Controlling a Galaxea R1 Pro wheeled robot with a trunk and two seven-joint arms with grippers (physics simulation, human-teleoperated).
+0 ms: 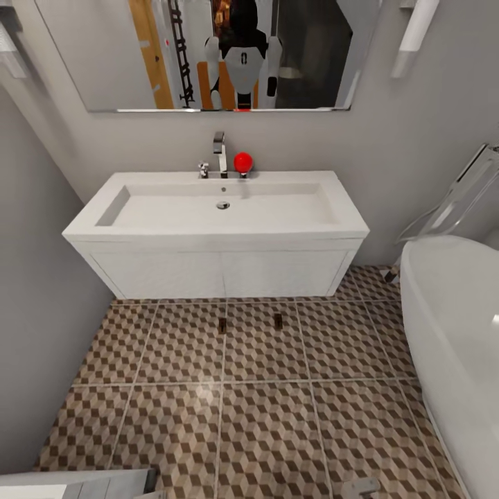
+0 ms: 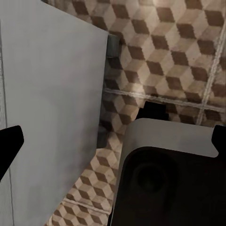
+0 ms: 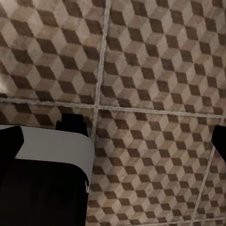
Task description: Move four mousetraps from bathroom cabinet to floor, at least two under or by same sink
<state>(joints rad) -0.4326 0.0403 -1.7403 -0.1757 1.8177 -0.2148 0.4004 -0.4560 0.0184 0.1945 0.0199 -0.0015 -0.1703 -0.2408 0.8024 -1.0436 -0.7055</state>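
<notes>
Now two mousetraps [image 1: 222,325] [image 1: 278,321] on floor [image 1: 263,423] before sink [image 1: 222,208]; both hands spread, well apart.

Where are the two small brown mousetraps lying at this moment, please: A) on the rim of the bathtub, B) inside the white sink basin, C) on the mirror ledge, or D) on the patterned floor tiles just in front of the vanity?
D: in the head view the two mousetraps lie side by side, apart, on the cube-patterned floor, just in front of the white vanity under the sink.
</notes>
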